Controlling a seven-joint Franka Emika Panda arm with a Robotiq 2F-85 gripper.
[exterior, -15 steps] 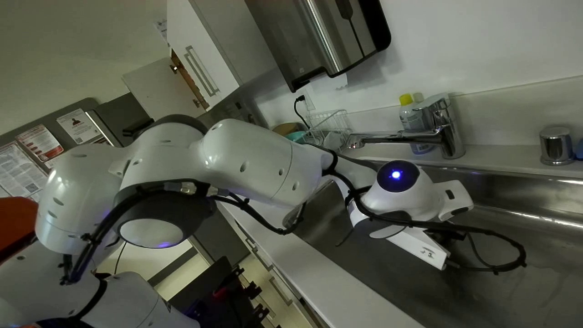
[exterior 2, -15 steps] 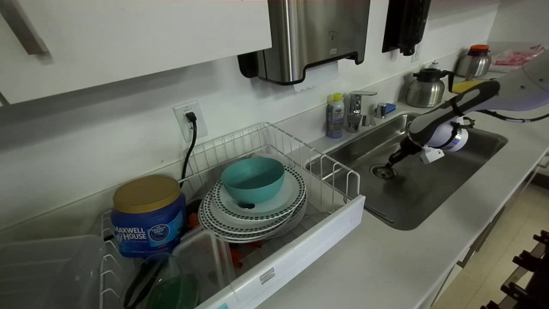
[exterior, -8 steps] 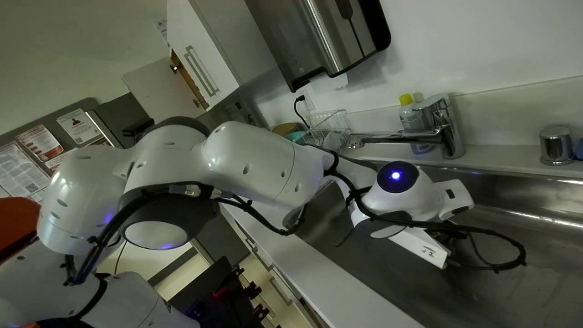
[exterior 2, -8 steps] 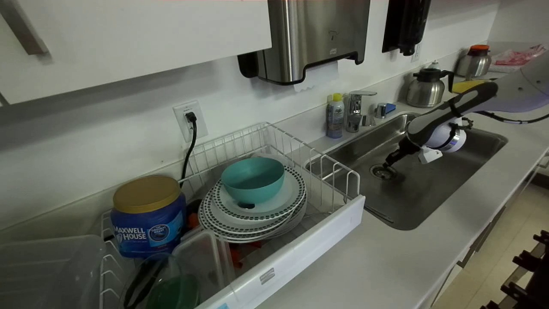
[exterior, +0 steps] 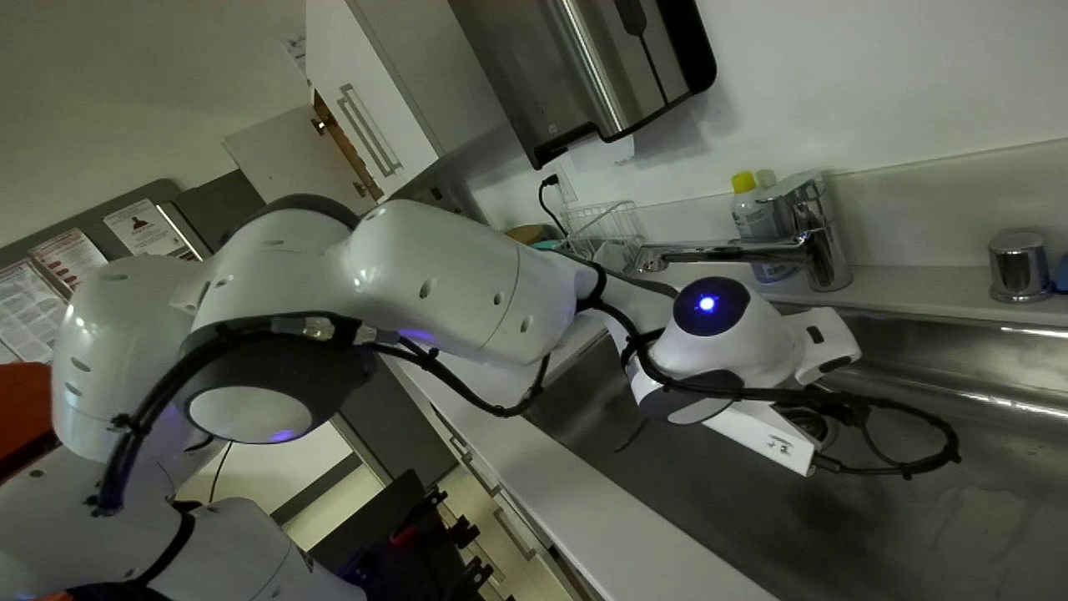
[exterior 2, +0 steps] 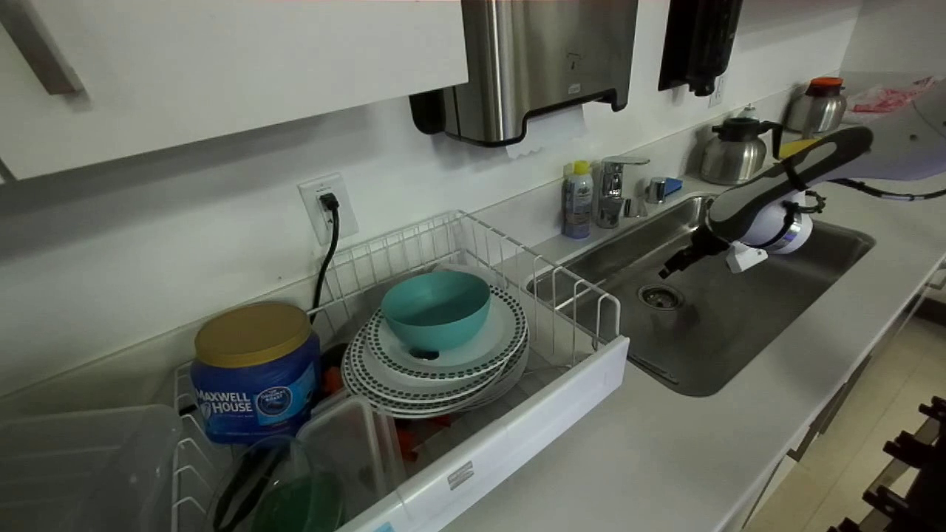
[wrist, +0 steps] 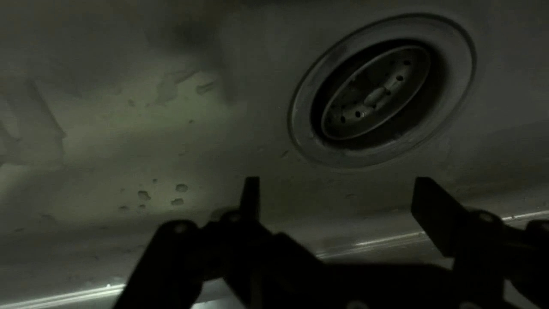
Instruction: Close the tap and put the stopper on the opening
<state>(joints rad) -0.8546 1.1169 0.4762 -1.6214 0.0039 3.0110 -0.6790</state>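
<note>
The gripper [exterior 2: 664, 273] hangs near the drain [exterior 2: 659, 298]; the tap [exterior 2: 610, 193] stands beside a bottle [exterior 2: 578, 203].

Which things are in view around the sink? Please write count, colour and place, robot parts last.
Counter: one, pale, along wall
Sink: one, steel, in counter
Opening: one, dark, in sink floor
Perforated stopper or strainer: one, grey, inside opening
Tap: one, chrome, behind sink
Fitting: one, chrome, beside tap
Bottles: at least one, bluish, beside tap
Small item: one, blue, beside fitting
Rack: one, white, on counter
Plates: several, white, in rack
Bowl: one, teal, on plates
Tub: one, blue, in rack
Containers: at least two, clear, near tub
Dispensers: two, steel and black, on wall
Jugs: two, steel, beyond sink
Outlet: one, white, on wall
Arm: one, white and grey, over sink
Gripper: one, black, open above sink
</note>
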